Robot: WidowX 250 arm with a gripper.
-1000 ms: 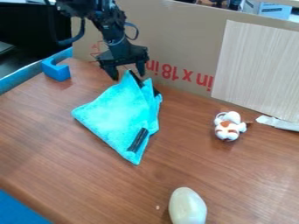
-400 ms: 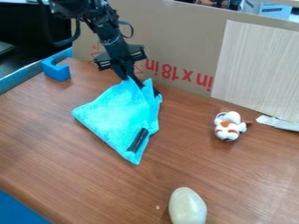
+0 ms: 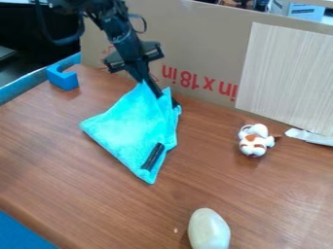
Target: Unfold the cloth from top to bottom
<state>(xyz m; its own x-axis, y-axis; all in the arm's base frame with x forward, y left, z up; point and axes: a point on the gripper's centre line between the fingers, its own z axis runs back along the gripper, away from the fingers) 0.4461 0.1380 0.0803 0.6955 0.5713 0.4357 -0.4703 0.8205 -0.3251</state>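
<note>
- Pincer (image 3: 141,80) fingers are drawn together, looks like they've nipped the top corner of the cloth (image 3: 133,124); how many layers are caught I can't tell from here.
- Left of the pincer sits a blue bracket (image 3: 63,79), out of the way of a pull toward me.
- Below the pincer, the cloth lies folded on the bench (image 3: 71,160), one point aimed my way. I'd raise just the upper layer a little, then draw it smoothly down over that point; grabbing both layers would probably drag the lot.
- Right of the pincer, well apart, is a small toy (image 3: 253,141); I'd swing clear of it.
</note>
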